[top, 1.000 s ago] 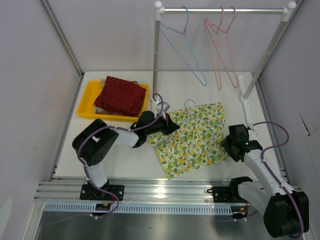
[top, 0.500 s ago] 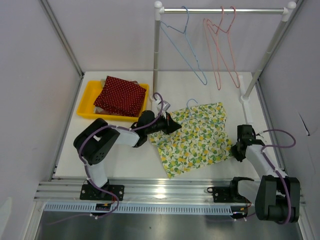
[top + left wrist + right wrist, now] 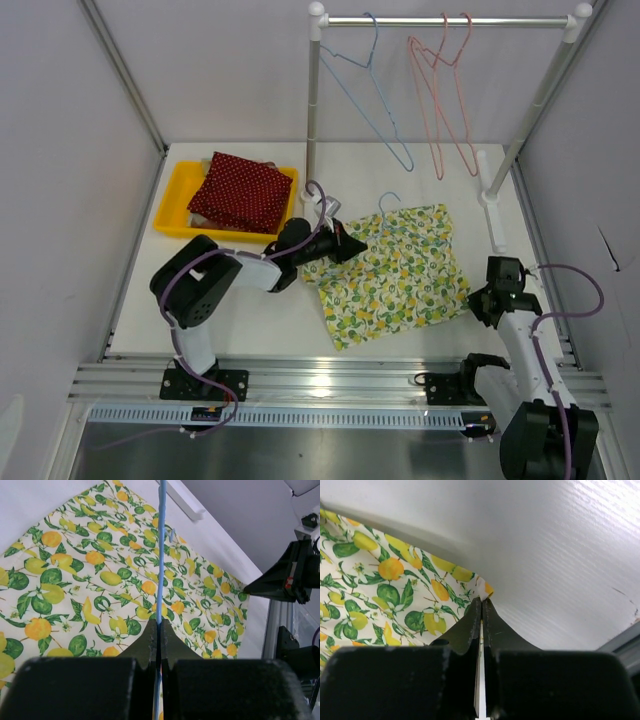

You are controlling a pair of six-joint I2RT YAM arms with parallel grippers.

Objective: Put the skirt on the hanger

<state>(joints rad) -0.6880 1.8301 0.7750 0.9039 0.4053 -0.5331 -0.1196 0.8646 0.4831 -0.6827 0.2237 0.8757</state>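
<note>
At right end effector (image 3: 481, 605) tips, skirt (image 3: 385, 580) corner

I'm seeing the skirt (image 3: 395, 275) as thin matt cloth, lying softly creased on the table (image 3: 260, 325), which is looking smooth, white and matt. The hanger (image 3: 161, 555) is showing as slim blue-coated wire. The tray (image 3: 175, 200) is gleaming like glossy plastic, the rail (image 3: 440, 20) like polished metal.

White arms (image 3: 250, 274), purple cables (image 3: 578, 281), blk left hand (image 3: 159, 626) & right hand (image 3: 481, 603).
</note>
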